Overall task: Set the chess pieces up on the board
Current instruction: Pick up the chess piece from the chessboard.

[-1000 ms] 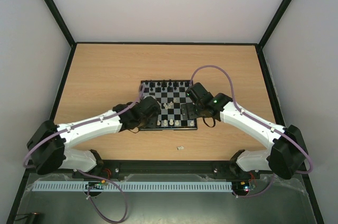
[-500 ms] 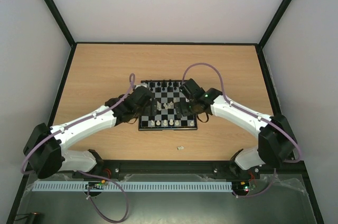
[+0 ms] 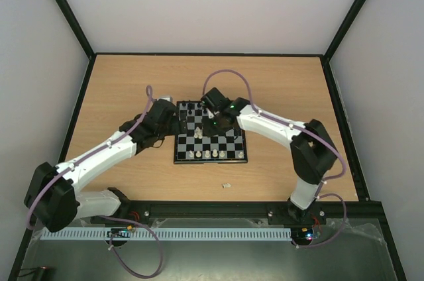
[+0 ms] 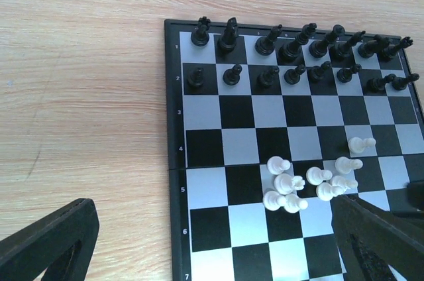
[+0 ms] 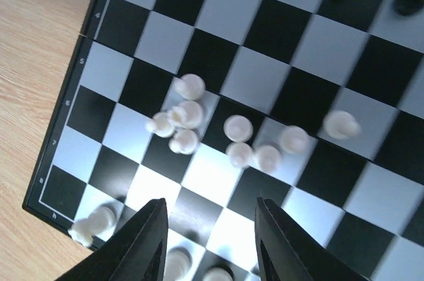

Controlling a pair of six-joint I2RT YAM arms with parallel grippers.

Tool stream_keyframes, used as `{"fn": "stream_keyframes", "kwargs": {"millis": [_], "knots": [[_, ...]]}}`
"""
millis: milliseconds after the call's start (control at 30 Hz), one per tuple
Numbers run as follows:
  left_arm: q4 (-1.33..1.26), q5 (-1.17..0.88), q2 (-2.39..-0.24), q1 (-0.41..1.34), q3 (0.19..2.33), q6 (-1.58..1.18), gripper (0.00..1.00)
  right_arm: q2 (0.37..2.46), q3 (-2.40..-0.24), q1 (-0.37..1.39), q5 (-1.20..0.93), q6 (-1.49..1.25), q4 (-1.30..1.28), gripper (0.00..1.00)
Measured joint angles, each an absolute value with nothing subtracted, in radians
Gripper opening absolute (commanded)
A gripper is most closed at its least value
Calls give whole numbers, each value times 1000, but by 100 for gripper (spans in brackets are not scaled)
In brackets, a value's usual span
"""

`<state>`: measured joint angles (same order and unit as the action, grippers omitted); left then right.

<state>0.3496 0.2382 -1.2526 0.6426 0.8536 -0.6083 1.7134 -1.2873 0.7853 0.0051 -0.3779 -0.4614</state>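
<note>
The board (image 3: 233,143) lies mid-table, black and pale chequered. In the left wrist view its black chess pieces (image 4: 291,62) stand in two rows along the far side. A loose cluster of white chess pieces (image 4: 308,185) sits near the board's middle, all standing upright; it shows again in the right wrist view as the white cluster (image 5: 189,122). A few white pieces (image 3: 207,154) stand along the near row. My left gripper (image 4: 212,254) hovers wide open over the board's left edge (image 4: 173,201). My right gripper (image 5: 209,205) hangs above the board, open, nothing between its fingers (image 5: 142,241).
One small white piece (image 3: 226,185) lies on the wooden table (image 3: 119,89) in front of the board. Black frame rails (image 3: 86,89) edge the table on the left, right and far sides. The right arm's cable (image 3: 228,72) arches over the board's far side.
Both arms have swung toward the board's far side. The left jaws have spread wide. The right jaws have drawn closer together, and that view is blurred by motion.
</note>
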Motion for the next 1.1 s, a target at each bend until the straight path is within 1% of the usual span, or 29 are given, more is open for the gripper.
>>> {"fn": "stream_keyframes", "kwargs": {"millis": [67,167,267,367,433,500,567,833,900,1100], "knots": [[349,231,-1229,633,837,-608,99,1765,-1323,804,7,-374,-462,39],[349,221,-1190,622,818,-609,100,1832,-1379,828,13,-369,-466,44],[350,215,-1160,616,812,-609,100,1880,-1424,844,31,-365,-469,44],[348,208,-1142,611,808,-609,99,1916,-1460,854,52,-362,-474,42],[348,201,-1132,609,801,-608,99,1938,-1481,857,64,-363,-478,35],[348,192,-1129,607,798,-608,99,1958,-1498,858,73,-361,-481,33],[348,187,-1129,607,796,-608,99,1976,-1512,858,80,-361,-484,29],[349,174,-1114,594,784,-601,100,2002,-1534,858,105,-362,-505,27],[348,171,-1112,591,784,-598,99,2006,-1536,858,108,-362,-505,23],[348,161,-1111,579,784,-590,100,2015,-1537,858,110,-362,-509,23]]}}
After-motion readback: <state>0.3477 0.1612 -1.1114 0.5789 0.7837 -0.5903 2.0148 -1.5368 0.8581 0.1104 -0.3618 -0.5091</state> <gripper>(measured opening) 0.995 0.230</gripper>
